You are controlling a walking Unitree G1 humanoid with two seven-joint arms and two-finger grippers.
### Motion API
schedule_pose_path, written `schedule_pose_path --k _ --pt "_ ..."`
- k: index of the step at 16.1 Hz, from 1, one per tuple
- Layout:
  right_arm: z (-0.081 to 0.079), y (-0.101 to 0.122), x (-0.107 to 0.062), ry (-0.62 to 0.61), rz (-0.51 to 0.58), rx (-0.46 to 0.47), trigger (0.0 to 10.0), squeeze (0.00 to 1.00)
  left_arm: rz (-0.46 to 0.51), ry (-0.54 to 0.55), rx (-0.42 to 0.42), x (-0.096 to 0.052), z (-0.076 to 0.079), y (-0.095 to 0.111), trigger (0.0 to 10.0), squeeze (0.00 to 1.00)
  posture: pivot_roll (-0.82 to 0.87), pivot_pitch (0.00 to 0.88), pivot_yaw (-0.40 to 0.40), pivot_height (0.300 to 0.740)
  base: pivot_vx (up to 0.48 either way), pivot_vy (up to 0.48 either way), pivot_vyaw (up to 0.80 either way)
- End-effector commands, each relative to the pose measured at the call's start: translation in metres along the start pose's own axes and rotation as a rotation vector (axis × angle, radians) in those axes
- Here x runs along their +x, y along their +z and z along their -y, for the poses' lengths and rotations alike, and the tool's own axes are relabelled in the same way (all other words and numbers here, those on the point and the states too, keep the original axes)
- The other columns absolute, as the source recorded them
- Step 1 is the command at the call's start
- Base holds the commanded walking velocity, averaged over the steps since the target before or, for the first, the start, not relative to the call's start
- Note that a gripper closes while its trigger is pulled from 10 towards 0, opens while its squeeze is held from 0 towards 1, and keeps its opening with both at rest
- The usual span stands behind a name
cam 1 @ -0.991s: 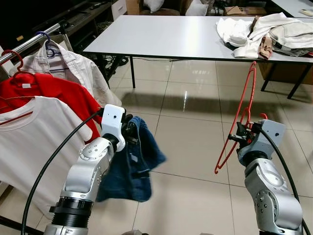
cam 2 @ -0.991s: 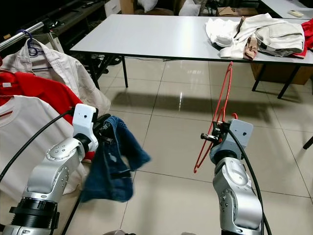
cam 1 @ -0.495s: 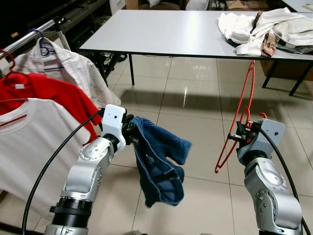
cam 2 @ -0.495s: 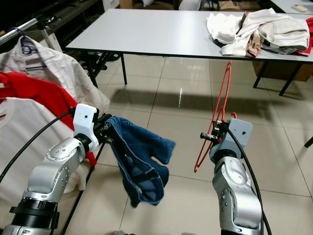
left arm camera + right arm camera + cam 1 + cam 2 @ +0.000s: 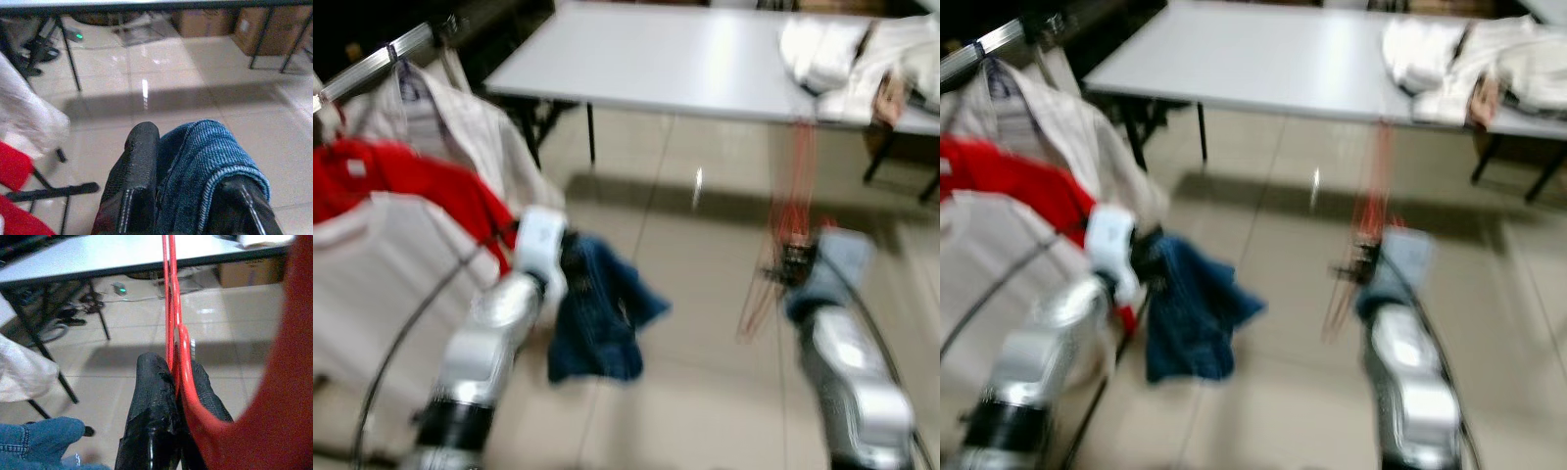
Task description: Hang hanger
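Observation:
My right gripper (image 5: 176,382) is shut on a red wire hanger (image 5: 788,211), which stands upright above it at the right of the blurred head views. My left gripper (image 5: 188,196) is shut on a blue denim garment (image 5: 597,313) that dangles below it over the tiled floor. Both black fingers (image 5: 139,161) press the denim fold (image 5: 205,152) between them. On my left, a clothes rail (image 5: 386,59) carries a beige shirt (image 5: 450,117), a red shirt (image 5: 406,181) and a white shirt (image 5: 382,264).
A long grey table (image 5: 675,59) stands ahead across the tiled floor, with a heap of pale clothes (image 5: 847,59) on its right end. Table legs and boxes (image 5: 254,24) sit beneath it. The rack's black base (image 5: 54,191) lies near my left arm.
The whole picture has shifted and blurred, so the camera is moving. The denim garment has swung back down and hangs closer under my left gripper. The hanger stays gripped and upright.

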State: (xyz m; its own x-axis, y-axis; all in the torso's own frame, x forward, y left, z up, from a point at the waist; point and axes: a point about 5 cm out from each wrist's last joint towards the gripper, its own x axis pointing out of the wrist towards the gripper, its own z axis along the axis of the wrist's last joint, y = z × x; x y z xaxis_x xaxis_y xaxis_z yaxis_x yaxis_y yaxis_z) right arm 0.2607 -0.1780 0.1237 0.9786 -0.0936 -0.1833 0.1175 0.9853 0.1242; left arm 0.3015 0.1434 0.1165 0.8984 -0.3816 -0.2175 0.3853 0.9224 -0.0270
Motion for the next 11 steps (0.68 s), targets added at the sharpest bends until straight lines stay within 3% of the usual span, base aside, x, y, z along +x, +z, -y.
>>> schedule_pose_path --k 1,11 --pt "0.0091 -0.0003 -0.0009 -0.036 0.003 0.006 10.0 0.0 0.038 -0.016 0.01 0.0027 0.0048 0.0088 10.0 0.0 -0.09 0.0 0.078 0.74 0.281 0.0 0.0" --pt "0.0081 0.0013 0.0022 -0.032 0.007 0.02 10.0 0.0 0.043 -0.012 0.01 0.0034 0.0037 0.01 10.0 0.0 -0.08 0.0 0.071 0.74 0.274 0.0 0.0"
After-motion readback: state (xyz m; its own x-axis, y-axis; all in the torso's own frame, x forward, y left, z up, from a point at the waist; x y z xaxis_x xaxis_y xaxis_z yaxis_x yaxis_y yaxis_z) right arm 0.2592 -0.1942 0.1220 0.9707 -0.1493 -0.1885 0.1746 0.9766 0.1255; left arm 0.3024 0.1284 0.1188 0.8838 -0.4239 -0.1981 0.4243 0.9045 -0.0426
